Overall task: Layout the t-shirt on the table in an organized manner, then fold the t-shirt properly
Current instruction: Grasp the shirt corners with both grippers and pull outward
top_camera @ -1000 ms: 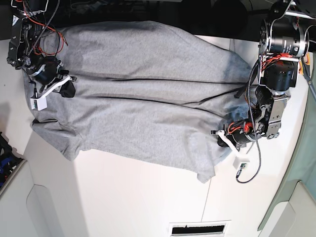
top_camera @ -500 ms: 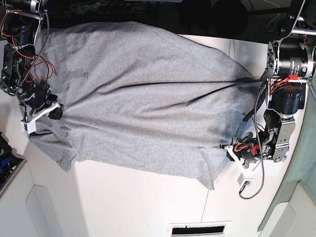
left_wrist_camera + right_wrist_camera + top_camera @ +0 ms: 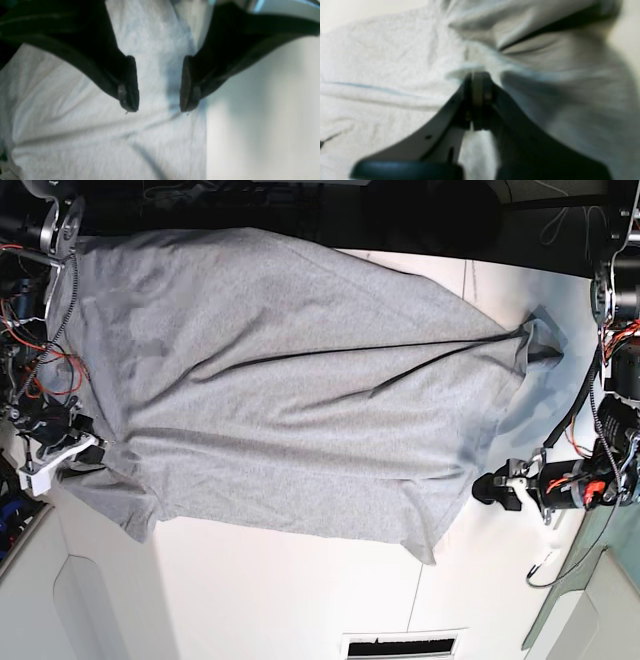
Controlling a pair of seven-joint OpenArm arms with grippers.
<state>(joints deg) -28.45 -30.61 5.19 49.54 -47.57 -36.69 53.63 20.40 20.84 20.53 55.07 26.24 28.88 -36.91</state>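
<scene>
Your t-shirt (image 3: 290, 380) lies spread over the white bench (image 3: 260, 590), plain grey side up, with its far edge hanging over the dark back of the bench. Long creases run across the middle, and one corner on the left arm's side is bunched up.

Your left gripper (image 3: 158, 85) has its jaws spread apart, and nothing is between them. In the left wrist view it hangs above the edge of the cloth, where grey fabric meets bare bench. In the base view it stands just beside the shirt, not touching it.

Your right gripper (image 3: 478, 86) is pressed together and pinches a fold of the t-shirt at the opposite side. The cloth rises in a ridge at the fingertips.

I judge that the step in hand is the laying out, not yet the folding. To do it well, keep the right pinch firm as an anchor. Bring the left gripper to the bunched corner and take only one layer. Then pull outward and low, along the bench, so the creases go flat. Do not pull fast, because the cloth can slip from the pinch. Also draw the shirt a little toward you, so the far edge comes fully onto the bench.
</scene>
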